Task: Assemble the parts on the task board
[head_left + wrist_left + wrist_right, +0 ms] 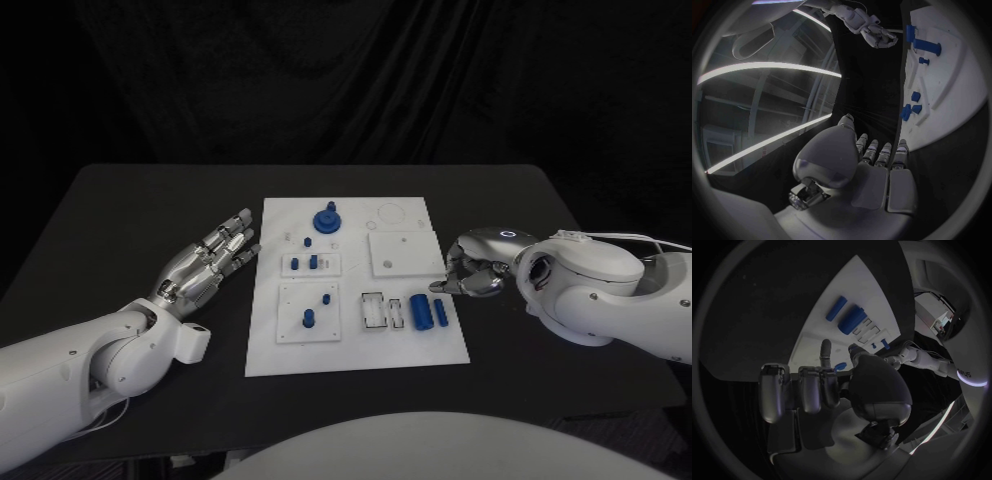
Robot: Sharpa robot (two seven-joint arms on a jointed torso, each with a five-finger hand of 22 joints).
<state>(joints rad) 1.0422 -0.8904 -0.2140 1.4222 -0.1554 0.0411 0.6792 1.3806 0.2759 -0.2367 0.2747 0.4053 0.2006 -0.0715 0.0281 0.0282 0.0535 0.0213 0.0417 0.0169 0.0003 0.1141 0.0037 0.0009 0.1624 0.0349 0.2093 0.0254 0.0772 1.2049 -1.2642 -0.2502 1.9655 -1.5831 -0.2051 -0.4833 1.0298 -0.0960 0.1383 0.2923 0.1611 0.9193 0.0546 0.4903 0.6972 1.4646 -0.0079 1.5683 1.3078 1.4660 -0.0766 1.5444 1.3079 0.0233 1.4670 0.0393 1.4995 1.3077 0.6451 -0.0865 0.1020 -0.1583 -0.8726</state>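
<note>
While left hand (206, 262) hovers open, fingers apart, empty, left of task board (447, 345), right hand (476, 265) sits at board's right edge, fingers curled, nothing held. Blue parts (421, 311) rest on board.

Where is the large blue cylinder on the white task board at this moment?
In the head view the large blue cylinder lies near the right edge of the white task board, beside a thinner blue rod, just in front of the right hand.
</note>
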